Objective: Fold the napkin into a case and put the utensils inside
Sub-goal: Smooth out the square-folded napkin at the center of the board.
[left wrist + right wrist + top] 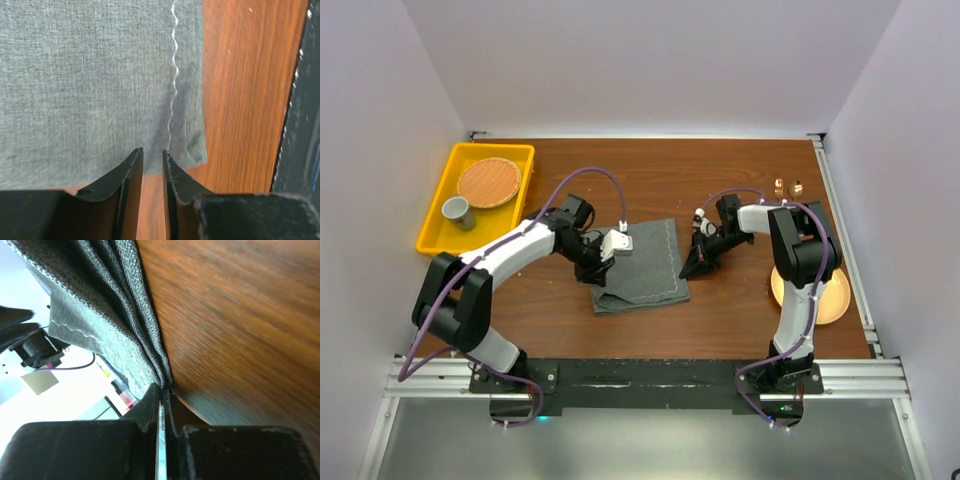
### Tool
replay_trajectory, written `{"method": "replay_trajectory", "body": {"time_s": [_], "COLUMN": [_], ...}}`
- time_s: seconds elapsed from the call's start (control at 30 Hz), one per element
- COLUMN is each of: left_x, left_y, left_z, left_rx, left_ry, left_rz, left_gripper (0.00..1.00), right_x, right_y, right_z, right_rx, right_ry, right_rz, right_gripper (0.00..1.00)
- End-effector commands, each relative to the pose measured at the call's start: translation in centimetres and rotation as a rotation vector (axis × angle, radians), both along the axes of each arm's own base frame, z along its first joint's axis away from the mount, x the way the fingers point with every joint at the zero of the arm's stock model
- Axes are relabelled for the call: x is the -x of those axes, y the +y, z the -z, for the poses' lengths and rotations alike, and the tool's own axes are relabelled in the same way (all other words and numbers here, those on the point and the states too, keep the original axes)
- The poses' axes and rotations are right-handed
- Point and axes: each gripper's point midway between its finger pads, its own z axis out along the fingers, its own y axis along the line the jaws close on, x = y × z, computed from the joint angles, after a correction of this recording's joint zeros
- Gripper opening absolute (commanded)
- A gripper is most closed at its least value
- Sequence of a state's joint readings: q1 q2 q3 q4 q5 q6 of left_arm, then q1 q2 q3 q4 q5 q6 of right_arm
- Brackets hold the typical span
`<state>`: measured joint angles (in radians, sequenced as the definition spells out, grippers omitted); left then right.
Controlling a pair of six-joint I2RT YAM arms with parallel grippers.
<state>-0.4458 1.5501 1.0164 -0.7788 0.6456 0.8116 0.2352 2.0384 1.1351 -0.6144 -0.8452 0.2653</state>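
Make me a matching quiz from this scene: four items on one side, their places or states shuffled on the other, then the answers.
1. napkin
2. grey cup
3. utensils
4. right hand

A. inside the yellow tray
B. shut on the napkin's edge
C. far right of the table
D. middle of the table

Pairs: 1-D, 2-A, 3-C, 4-B
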Motion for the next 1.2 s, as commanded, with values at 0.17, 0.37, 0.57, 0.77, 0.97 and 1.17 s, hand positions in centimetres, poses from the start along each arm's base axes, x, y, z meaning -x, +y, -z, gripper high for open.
{"method": "replay_trajectory", "body": {"time_s": [0.17, 0.37, 0.57, 0.77, 0.97, 1.17], "left_x": [0.3, 2.4, 0.1, -4.7, -8.7, -5.3], "left_y": [-0.7, 1.7, 1.2, 0.3, 0.3, 0.0], "left_z": [3.3, 6.6, 7.5, 8.3, 6.5, 2.6], "left_rx": [-0.018, -0.156, -0.183, -0.210, -0.195, -0.109], "left_ry": [0.009, 0.022, -0.038, -0.147, -0.194, -0.160], "left_rz": [-0.086, 0.027, 0.011, -0.036, -0.048, 0.106], "left_gripper": [0.24, 0.21, 0.21, 0.19, 0.21, 0.29], "right_x": [0.4, 0.6, 1.0, 0.2, -1.1, -0.6], "right_y": [-1.0, -1.2, -1.5, -1.7, -0.8, -1.4], "right_z": [2.1, 2.3, 2.4, 2.4, 1.6, -0.6], "right_rx": [0.091, 0.108, 0.118, 0.101, 0.059, 0.058], "right_ry": [-0.020, -0.016, -0.009, -0.010, -0.039, -0.080], "right_rz": [0.005, -0.001, -0.009, 0.086, 0.149, 0.071], "right_gripper": [0.00, 0.00, 0.00, 0.00, 0.00, 0.32]}}
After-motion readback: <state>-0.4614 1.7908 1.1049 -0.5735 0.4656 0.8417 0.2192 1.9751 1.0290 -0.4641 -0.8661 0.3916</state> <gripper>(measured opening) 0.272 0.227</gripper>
